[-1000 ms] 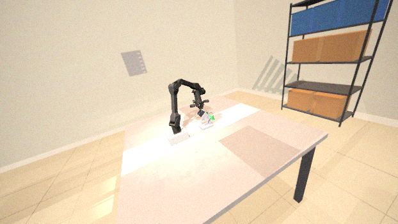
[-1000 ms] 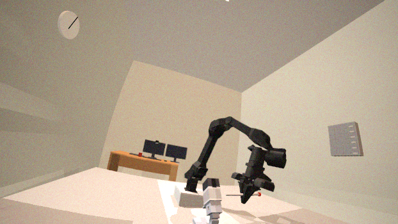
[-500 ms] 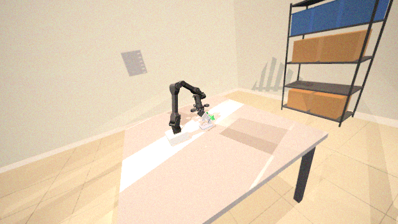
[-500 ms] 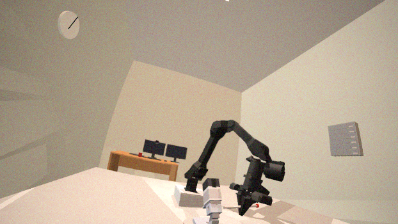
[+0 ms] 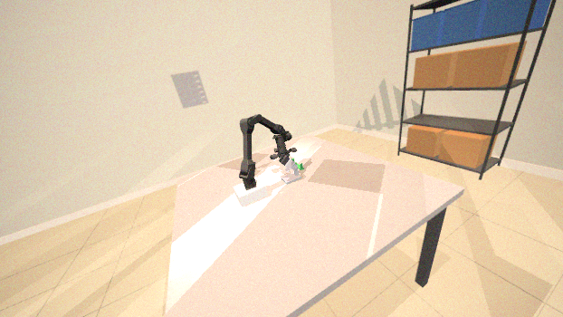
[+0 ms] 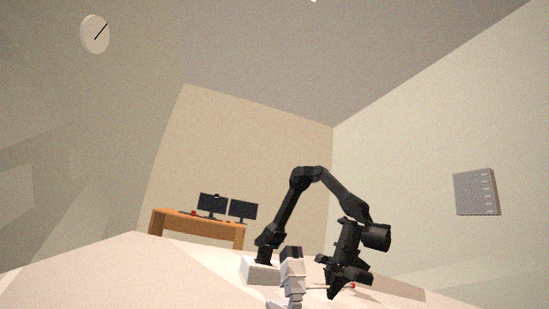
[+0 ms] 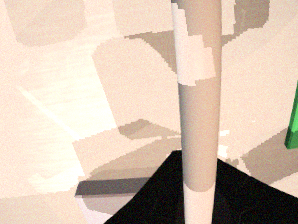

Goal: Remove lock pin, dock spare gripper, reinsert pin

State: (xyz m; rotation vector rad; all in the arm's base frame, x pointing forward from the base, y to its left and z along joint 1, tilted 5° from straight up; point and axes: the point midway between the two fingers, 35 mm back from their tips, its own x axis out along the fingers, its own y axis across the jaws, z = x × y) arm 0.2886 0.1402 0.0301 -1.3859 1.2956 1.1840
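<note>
My gripper [image 5: 286, 160] [image 6: 334, 292] is shut on the lock pin [image 6: 319, 287] [image 7: 199, 100], a thin grey rod with a red head [image 6: 353, 285]. It holds the pin level, just above the table. The pin's free tip points at the light grey mount [image 5: 290, 175] [image 6: 293, 278] and ends a short way from its side. A dark block [image 6: 291, 252] sits on top of the mount; it looks like the spare gripper, and I cannot tell how deep it sits. In the wrist view the pin fills the middle of the frame.
A green marker [image 5: 299, 166] [image 7: 292, 125] stands beside the mount. The arm's white base block [image 5: 250, 194] [image 6: 260, 271] is just left of the mount. A shelf rack [image 5: 471, 86] and a desk with monitors [image 6: 199, 222] stand away from the table.
</note>
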